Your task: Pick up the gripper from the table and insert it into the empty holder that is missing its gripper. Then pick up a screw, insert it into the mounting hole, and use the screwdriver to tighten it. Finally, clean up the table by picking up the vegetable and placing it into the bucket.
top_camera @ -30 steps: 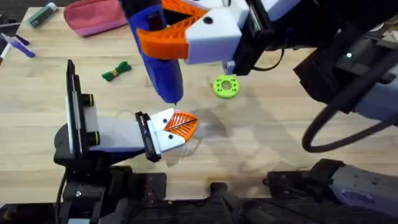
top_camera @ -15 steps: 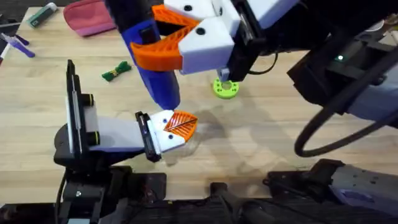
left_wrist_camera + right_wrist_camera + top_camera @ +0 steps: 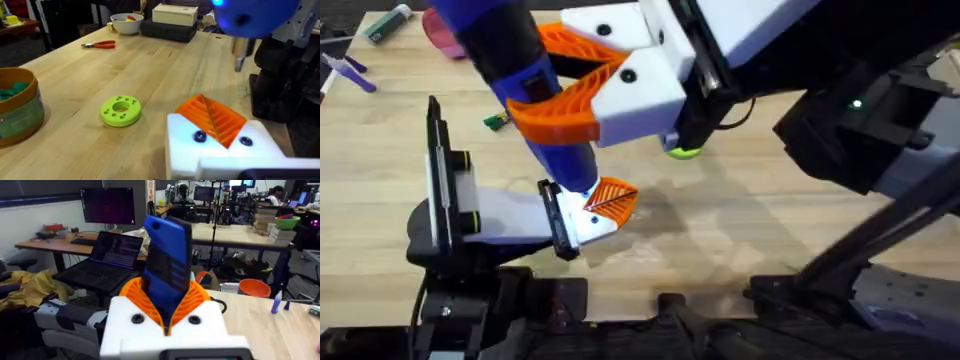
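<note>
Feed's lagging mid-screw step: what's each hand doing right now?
Left hand: closed and empty; its orange pads sit low over the table.
Right hand: closed on the screwdriver, tip down over the left hand.

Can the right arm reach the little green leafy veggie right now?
Probably not yet. The right gripper is shut on the blue screwdriver, so it has no free fingers, and the vegetable sits mostly hidden behind that screwdriver. It would likely need to put the tool down first.

Blue screwdriver [image 3: 535,100], orange ribbed gripper [image 3: 612,199], green disc [image 3: 120,110].
</note>
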`<state>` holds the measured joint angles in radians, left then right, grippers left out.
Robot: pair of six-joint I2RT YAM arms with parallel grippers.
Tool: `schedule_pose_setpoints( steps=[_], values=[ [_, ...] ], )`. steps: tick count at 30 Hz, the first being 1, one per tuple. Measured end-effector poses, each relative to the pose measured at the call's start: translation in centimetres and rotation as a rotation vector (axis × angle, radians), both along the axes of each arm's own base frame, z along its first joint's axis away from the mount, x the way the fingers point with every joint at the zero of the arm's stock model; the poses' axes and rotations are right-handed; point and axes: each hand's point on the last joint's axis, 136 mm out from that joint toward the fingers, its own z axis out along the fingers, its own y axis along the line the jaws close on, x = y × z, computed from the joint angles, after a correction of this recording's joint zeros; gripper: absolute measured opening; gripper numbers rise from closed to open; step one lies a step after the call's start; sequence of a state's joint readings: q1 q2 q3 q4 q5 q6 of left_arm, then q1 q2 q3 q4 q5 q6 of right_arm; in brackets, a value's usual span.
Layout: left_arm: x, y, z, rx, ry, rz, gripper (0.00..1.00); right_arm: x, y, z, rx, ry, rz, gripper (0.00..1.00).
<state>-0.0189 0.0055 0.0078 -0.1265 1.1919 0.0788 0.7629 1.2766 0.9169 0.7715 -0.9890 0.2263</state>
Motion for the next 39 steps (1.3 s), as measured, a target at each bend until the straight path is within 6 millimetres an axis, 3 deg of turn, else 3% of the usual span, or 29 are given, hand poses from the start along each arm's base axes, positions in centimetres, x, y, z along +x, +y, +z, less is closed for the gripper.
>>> schedule_pose_setpoints(
  steps=[13,20,39],
  values=[
    [0.0,0.0,0.0,0.0,0.0,0.0,0.02,-0.5,0.4,-0.3,0.007,-0.049,0.009,0.026],
    [0.0,0.0,0.0,0.0,0.0,0.0,0.02,0.6,1.5,-2.2,-0.029,-0.026,0.007,0.026],
    [0.0,0.0,0.0,0.0,0.0,0.0,0.02,0.1,0.8,-2.7,0.024,-0.101,0.008,0.026]
  ],
)
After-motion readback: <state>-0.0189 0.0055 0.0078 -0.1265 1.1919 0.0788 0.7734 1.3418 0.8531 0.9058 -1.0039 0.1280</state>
